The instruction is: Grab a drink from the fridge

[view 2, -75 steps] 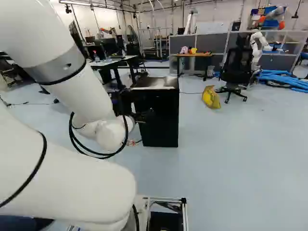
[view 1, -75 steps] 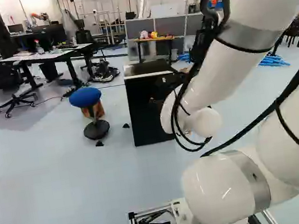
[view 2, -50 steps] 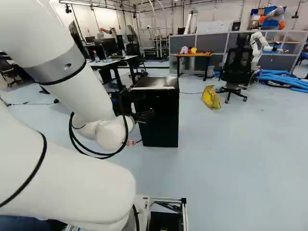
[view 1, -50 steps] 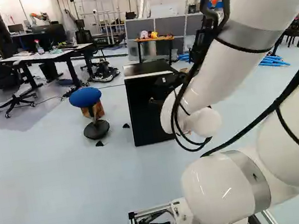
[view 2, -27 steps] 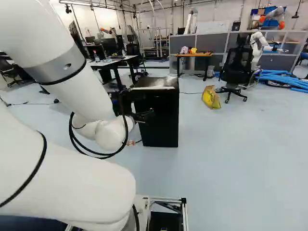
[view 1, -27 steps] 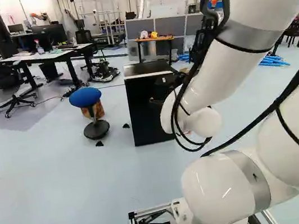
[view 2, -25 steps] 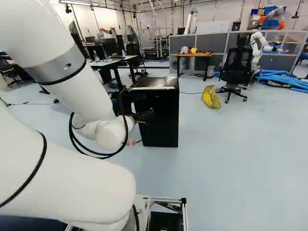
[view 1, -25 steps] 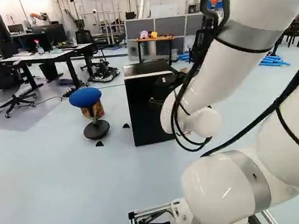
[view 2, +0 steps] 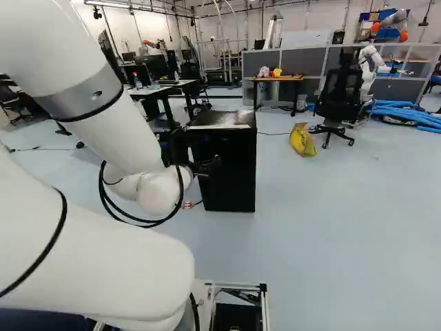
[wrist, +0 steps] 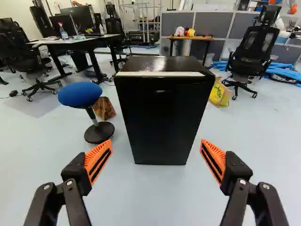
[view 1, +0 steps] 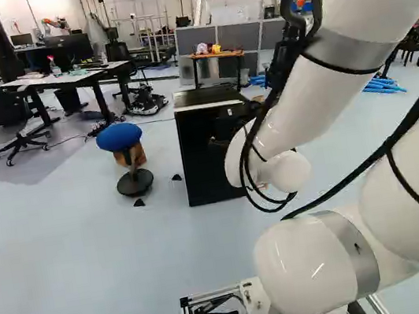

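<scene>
Gripper: the black gripper (view 2: 208, 164) is at the end of the white arm (view 2: 127, 134), with its two fingers spread wide and only air between the orange pads (wrist: 99, 155).
Fridge: black, upright on the floor (wrist: 155, 200), straight ahead of the gripper (wrist: 156, 141) and apart from the fingertips; a pale strip (wrist: 162, 74) runs along the front of its shiny top (wrist: 164, 62).
Fridge door: closed (wrist: 162, 117), facing the gripper, so the inside is hidden.
Stool: blue seat (wrist: 79, 94) on a dark round foot, ahead and to the gripper's left, beside the fridge.
Brown bag: just behind the stool (wrist: 104, 109).
Yellow bag: ahead and to the gripper's right, past the fridge (wrist: 219, 92).
Office chair: black, farther out beyond the yellow bag (wrist: 254, 52).
Blue tubes: on the floor around and behind that chair (wrist: 282, 70).
Small table: beyond the fridge, with a pink thing (wrist: 179, 31) and a yellow thing (wrist: 190, 32) on top.
Desk: far ahead, left of the fridge, with a bottle (wrist: 63, 33) on it.
</scene>
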Controlling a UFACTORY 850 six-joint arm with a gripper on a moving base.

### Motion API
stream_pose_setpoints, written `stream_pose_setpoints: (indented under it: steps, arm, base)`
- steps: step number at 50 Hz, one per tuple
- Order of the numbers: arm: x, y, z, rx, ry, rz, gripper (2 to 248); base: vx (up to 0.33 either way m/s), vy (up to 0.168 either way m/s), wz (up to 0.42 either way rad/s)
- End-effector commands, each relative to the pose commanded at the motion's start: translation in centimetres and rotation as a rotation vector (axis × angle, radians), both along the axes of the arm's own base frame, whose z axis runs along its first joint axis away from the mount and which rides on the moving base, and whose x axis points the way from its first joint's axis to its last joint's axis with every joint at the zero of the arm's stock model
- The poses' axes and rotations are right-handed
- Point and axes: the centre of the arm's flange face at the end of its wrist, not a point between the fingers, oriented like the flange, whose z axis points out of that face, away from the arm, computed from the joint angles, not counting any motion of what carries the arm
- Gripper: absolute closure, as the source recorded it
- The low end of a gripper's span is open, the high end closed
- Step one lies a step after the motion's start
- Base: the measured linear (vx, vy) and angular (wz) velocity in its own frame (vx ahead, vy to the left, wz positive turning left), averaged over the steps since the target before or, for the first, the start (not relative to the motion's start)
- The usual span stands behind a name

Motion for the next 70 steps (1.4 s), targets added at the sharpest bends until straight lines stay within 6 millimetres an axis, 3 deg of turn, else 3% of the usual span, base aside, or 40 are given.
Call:
stream_pose_setpoints:
  steps: [70]
  arm:
    - [0.00,0.00,0.00,0.000,0.000,0.000,3]
  base:
    - [0.061,0.021,-0.008]
